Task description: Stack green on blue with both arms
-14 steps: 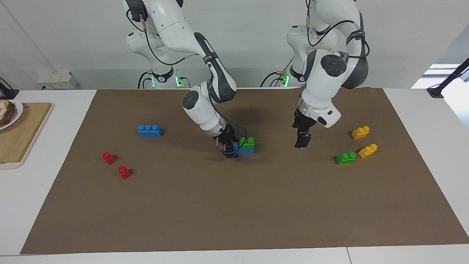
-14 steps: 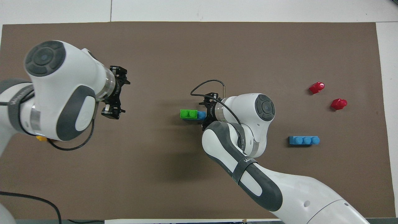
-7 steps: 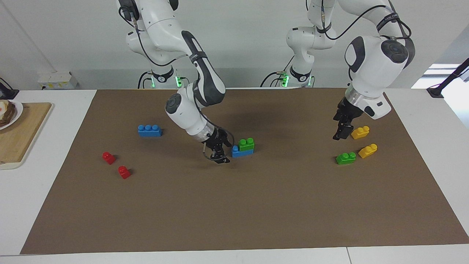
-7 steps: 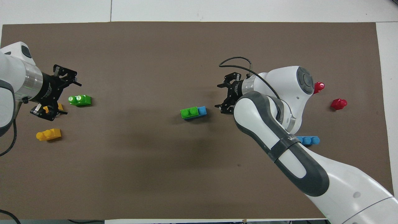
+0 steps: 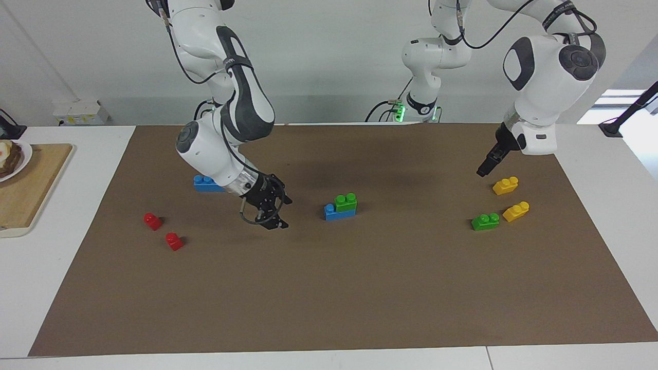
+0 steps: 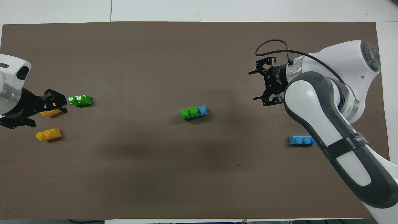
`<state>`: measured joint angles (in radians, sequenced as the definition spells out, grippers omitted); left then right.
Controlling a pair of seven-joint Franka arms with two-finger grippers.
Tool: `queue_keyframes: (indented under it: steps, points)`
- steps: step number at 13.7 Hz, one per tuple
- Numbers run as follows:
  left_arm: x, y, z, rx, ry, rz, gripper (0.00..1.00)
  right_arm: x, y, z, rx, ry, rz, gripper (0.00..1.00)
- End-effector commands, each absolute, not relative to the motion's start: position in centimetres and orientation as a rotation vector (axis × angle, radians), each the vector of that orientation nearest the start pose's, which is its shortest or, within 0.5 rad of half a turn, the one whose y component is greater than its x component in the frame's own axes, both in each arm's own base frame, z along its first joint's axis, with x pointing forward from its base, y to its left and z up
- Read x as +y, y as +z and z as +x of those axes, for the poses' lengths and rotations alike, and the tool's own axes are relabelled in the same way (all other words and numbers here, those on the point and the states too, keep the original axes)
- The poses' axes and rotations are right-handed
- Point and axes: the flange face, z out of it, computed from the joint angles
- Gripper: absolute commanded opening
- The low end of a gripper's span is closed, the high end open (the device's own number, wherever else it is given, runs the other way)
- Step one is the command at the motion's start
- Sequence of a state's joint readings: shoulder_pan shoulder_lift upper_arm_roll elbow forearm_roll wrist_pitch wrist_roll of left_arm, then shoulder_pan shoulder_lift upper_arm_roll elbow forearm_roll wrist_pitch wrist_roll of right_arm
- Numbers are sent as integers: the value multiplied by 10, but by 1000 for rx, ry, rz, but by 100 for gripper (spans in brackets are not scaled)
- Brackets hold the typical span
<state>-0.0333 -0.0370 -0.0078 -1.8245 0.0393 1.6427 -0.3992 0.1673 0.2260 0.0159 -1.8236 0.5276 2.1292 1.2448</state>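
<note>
A green brick [image 5: 346,201] sits on a blue brick [image 5: 332,213] mid-mat, leaving one blue stud bare; in the overhead view the green [image 6: 189,112] covers most of the blue [image 6: 202,110]. My right gripper [image 5: 274,211] is open and empty, raised well above the mat toward the right arm's end from the stack, also in the overhead view [image 6: 260,86]. My left gripper [image 5: 482,171] is open and empty, raised by the yellow bricks [image 6: 47,112]. The second green brick [image 5: 485,221] [image 6: 80,100] lies loose. The second blue brick [image 5: 204,183] [image 6: 299,140] is partly hidden by the right arm.
Two yellow bricks [image 5: 505,185] [image 5: 516,211] lie by the loose green one. Two red bricks [image 5: 152,221] [image 5: 174,241] lie toward the right arm's end. A wooden board [image 5: 31,190] with a plate stands off the brown mat [image 5: 329,298].
My right gripper has let go of the stack and drawn back toward the right arm's end. My left gripper has swung away from mid-mat to the yellow bricks and risen.
</note>
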Motion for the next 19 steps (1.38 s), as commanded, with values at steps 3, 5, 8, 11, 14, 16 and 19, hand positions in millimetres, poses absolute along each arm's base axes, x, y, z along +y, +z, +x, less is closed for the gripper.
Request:
queue_keyframes:
  steps: [3, 5, 8, 11, 14, 16, 19]
  points:
    - [-20, 543, 526, -239, 175, -3052, 100, 87, 481, 619, 1103, 95, -2642, 95]
    - [-28, 545, 526, -235, 168, -3059, 100, 66, 500, 612, 867, 24, -2792, 97]
    - [-29, 549, 528, -199, 195, -3061, 100, 33, 535, 597, 539, -61, -2962, 98]
    - [-36, 569, 545, -138, 165, -3076, 100, 4, 570, 576, 326, -11, -3031, 98]
    - [-37, 569, 548, -75, 173, -3107, 100, -7, 595, 559, 179, 123, -3079, 99]
    - [-39, 566, 551, -70, 183, -3107, 100, -12, 609, 546, 159, 135, -3107, 99]
    - [-37, 565, 554, -72, 192, -3106, 100, -14, 614, 543, 145, 133, -3144, 99]
